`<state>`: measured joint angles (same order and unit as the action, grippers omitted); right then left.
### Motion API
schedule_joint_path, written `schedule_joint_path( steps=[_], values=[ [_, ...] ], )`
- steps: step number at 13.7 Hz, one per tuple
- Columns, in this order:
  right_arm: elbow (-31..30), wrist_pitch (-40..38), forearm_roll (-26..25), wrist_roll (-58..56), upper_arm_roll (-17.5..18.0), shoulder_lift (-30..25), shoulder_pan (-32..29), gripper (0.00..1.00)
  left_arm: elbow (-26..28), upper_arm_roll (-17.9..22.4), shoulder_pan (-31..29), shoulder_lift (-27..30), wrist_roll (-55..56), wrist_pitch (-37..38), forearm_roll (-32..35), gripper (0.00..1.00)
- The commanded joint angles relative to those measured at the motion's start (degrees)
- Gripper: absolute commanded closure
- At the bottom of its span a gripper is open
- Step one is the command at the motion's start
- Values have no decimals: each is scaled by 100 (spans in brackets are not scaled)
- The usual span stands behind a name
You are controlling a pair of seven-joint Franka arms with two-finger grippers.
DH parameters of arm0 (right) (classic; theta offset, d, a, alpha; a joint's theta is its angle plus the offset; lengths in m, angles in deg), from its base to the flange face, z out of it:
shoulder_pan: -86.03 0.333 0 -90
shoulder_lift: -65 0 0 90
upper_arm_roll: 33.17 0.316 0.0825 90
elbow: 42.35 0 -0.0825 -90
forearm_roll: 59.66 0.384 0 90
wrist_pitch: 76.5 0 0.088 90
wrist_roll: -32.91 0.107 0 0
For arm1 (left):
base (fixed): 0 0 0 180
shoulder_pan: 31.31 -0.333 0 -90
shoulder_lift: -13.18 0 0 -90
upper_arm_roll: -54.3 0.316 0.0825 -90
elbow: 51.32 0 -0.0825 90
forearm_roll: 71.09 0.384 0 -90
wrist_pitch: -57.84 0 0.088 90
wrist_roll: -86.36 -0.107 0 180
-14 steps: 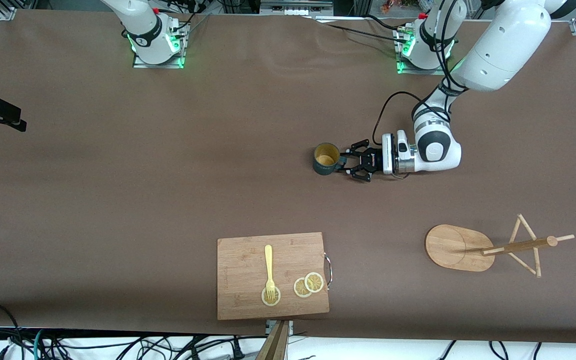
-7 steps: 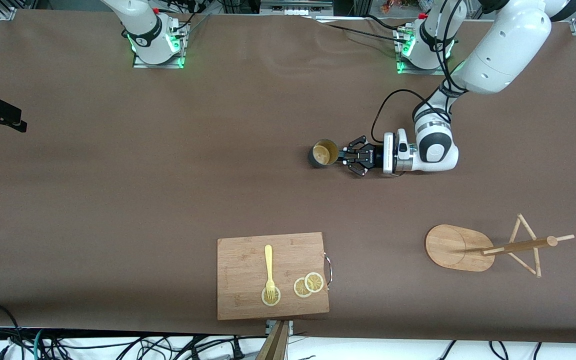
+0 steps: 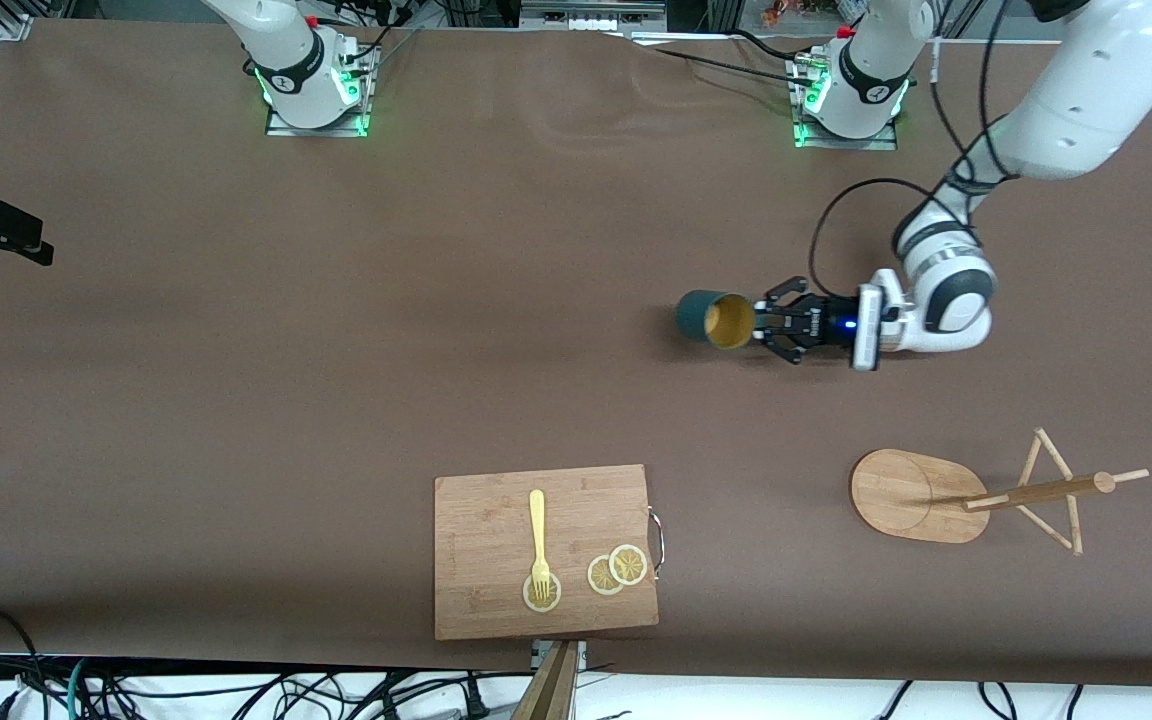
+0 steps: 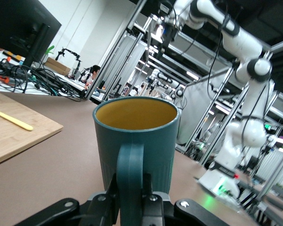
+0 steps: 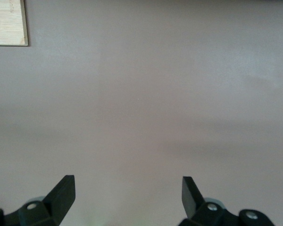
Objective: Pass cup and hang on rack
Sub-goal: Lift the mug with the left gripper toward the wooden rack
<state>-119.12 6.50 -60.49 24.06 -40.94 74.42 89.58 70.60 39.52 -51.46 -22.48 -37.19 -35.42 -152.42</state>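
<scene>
Left claw (image 3: 758, 325): clenched on the handle of the cup (image 3: 706, 318), one finger on each side of the loop, as the left wrist view shows; it is up over the bare tabletop (image 3: 336, 400) toward the left arm's end.
Cup: in the air, held out from the claw tip, with its body pointing toward the right arm's end and its mouth turned toward the claw in the front view; the handle (image 4: 130, 179) sits between the fingers.
Right claw (image 5: 127, 197): released, fingers spread wide, nothing between them; it hangs over bare tabletop with a corner of the cutting board (image 5: 8, 22) at the edge of its view. That arm waits.
Rack (image 3: 976, 495): its base rests on the tabletop toward the left arm's end, nearer to the front camera than the cup, pole and pegs fanned out toward the table's end.
Key relation: the rack lies on the left arm's side, and the left arm, already holding the cup, is judged the nearer one.
Likely next need: carry the cup toward a peg (image 3: 1126, 476) and line the handle loop up with it.
Risk: the grip is on the handle itself, so little loop may be left free for the peg.
</scene>
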Motion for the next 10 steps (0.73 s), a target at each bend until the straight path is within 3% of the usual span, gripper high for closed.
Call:
schedule_joint_path(
  steps=[1,6,10],
  values=[
    [-40,31,-49,6,39,-37,-39,0,200,-51,-1013,288,935,343,616,100],
    [-31,40,-49,-3,39,-37,-39,0,78,-15,-2236,253,3183,1020,1119,100],
    [-31,49,-49,6,39,-37,-39,0,-501,-15,-2677,104,5327,1810,1111,100]
  ],
)
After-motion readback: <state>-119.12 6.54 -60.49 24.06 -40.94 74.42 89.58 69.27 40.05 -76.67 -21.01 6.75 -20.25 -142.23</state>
